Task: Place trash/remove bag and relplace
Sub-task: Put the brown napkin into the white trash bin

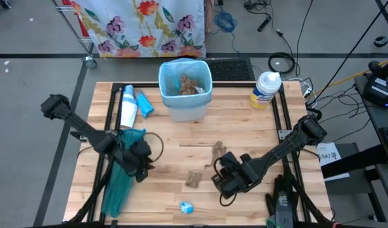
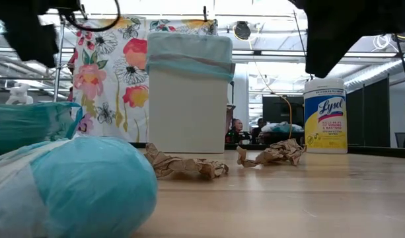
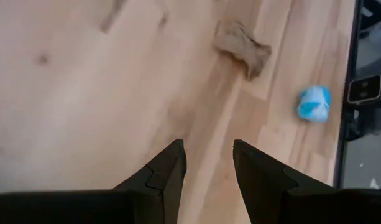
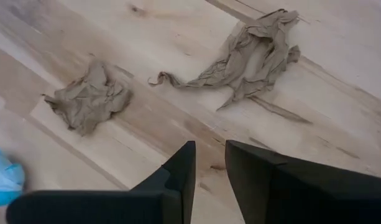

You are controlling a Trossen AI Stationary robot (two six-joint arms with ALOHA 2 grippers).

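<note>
While our right gripper (image 1: 226, 180) hangs empty, jaws narrowly apart, the crumpled brown paper towel (image 1: 194, 178) lies just beside it, toward the left arm; the long twisted scrap (image 1: 218, 152) sits binward. Right arm's nearer both; left gripper (image 3: 207, 163) idles apart, empty.

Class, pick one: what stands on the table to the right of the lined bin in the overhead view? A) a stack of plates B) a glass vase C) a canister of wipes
C: a yellow-labelled wipes canister with a white lid stands right of the bin.
</note>
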